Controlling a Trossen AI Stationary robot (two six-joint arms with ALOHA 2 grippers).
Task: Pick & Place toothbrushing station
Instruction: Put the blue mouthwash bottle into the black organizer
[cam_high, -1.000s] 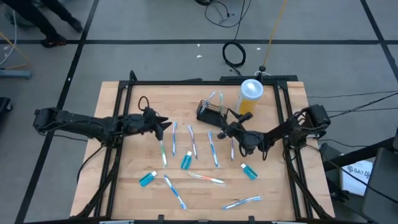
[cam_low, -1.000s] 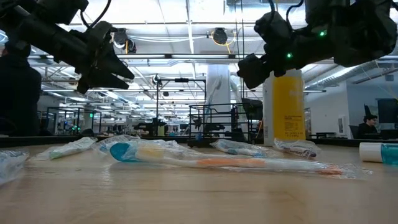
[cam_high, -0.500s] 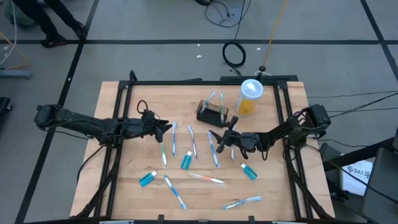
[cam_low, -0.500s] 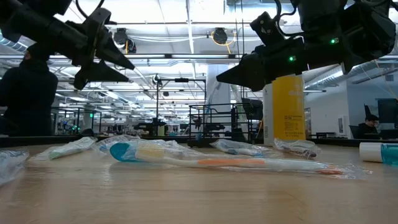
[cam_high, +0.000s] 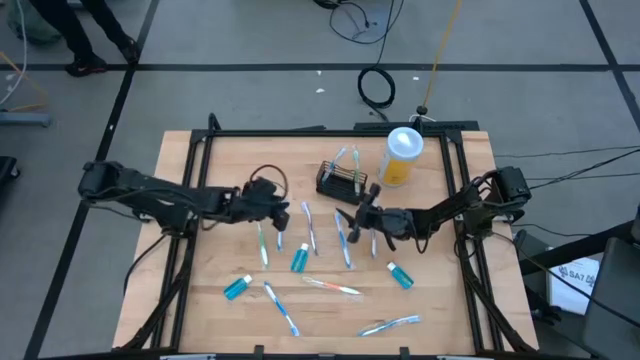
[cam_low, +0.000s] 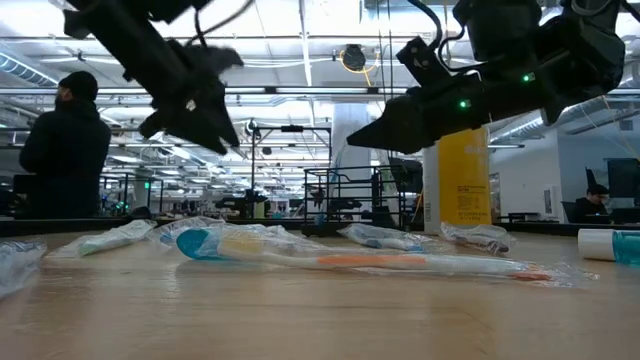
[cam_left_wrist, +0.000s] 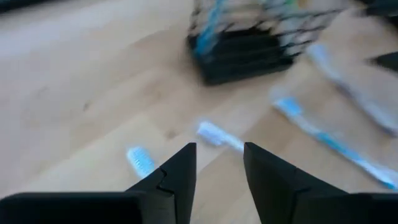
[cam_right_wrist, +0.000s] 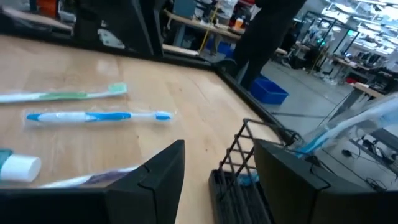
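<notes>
Toothbrushing station (cam_high: 340, 181) sitting near table's (cam_high: 190, 300) far edge, beside yellow cup (cam_high: 401, 157), brushes already poking out. Left gripper (cam_high: 282, 213) hovering mid-table above wrapped toothbrush (cam_high: 262, 243), jaws parted, empty. Right gripper (cam_high: 362, 215) hanging just in front of station, jaws parted, empty. Risk: right fingers clipping wire rim and shoving station into cup.

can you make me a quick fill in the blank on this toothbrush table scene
1. The black wire basket already holds wrapped ____.
2. Beside the basket stands a yellow cup with a ____ lid.
3. Both end effectors, left and right, have their fingers ____.
4. The table top is made of ____.

Missing words: toothbrushes; white; open; wood
</notes>
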